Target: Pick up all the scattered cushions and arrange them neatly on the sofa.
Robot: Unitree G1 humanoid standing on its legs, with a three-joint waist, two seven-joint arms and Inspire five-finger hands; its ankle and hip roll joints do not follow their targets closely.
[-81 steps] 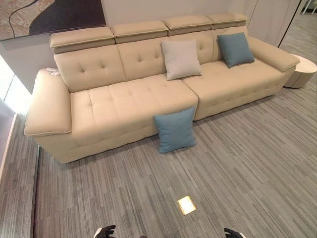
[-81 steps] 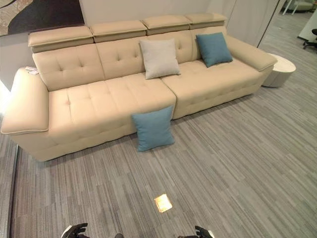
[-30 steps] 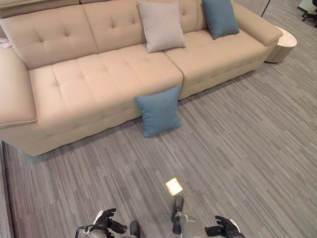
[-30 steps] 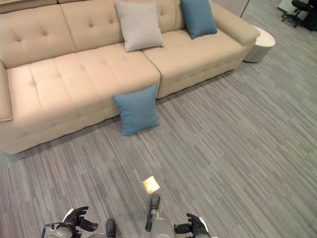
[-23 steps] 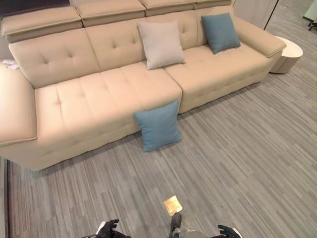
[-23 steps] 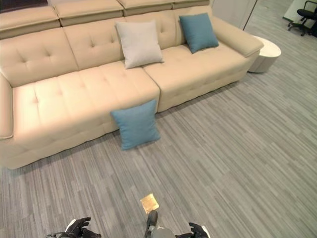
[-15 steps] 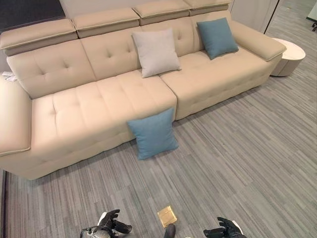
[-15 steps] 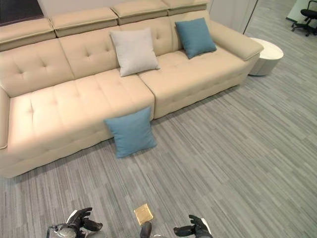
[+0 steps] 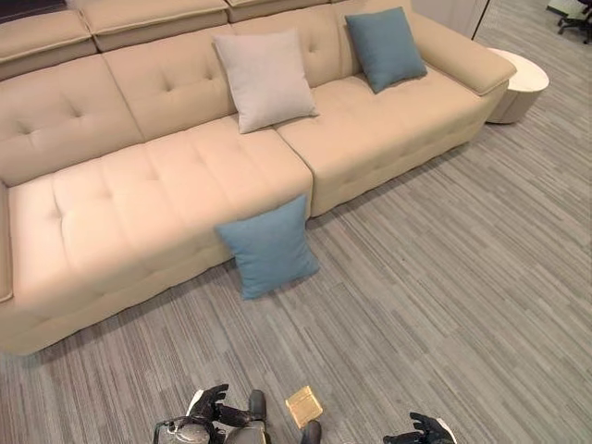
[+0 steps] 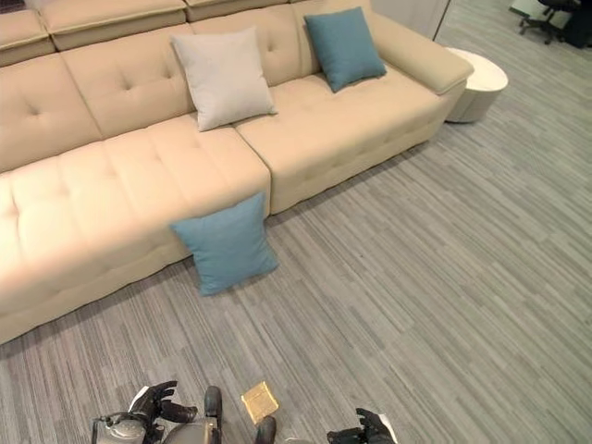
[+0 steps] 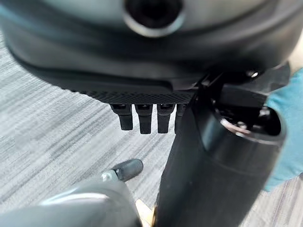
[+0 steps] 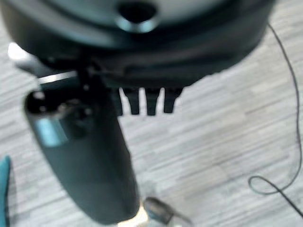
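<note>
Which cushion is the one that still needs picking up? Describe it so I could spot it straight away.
Start at the long beige sofa along the wall. Two cushions stand on its seat against the backrest: a pale grey cushion near the middle and a blue cushion towards the right end. The one to pick up is the blue floor cushion, which stands on the grey floor leaning against the sofa's front.

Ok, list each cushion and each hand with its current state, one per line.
blue cushion on the floor: off the sofa, leaning against its front.
grey cushion: on the seat, propped against the backrest.
blue cushion on the sofa: on the seat, propped against the backrest.
left hand: open, holding nothing.
right hand: open, holding nothing.
</note>
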